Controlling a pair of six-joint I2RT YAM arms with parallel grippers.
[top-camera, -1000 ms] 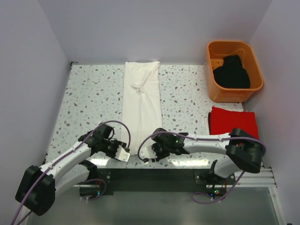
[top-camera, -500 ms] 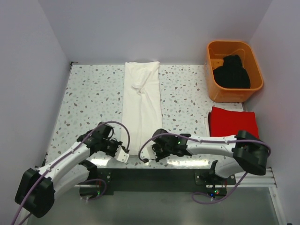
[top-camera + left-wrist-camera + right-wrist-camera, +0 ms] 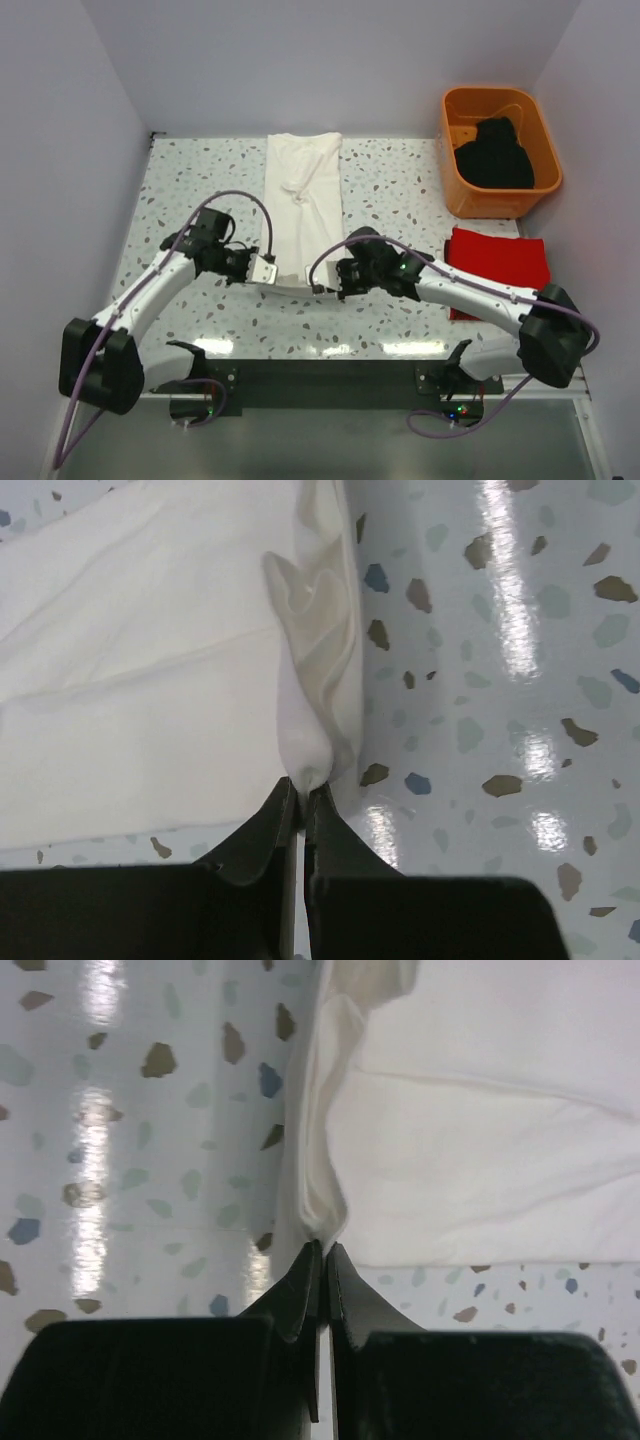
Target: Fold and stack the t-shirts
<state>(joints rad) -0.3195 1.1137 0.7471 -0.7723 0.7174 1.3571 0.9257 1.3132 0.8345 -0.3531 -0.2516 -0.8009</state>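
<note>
In your upper right, the orange tub (image 3: 447,150) holds the black t-shirt (image 3: 495,155) in a heap. Just below it the red t-shirt (image 3: 498,262) lies folded on the tabletop (image 3: 190,190). The white t-shirt (image 3: 303,200) is a long narrow strip at centre, its long axis running from the top of the frame downward. Your left pincer (image 3: 272,278) and right pincer (image 3: 322,287) are each clamped tight on one of its lower corners.

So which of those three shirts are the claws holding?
The white t-shirt, the long strip mid-table: the left claw and right claw pinch its near end. The red t-shirt lies folded at right; the black t-shirt sits in the orange tub.
</note>
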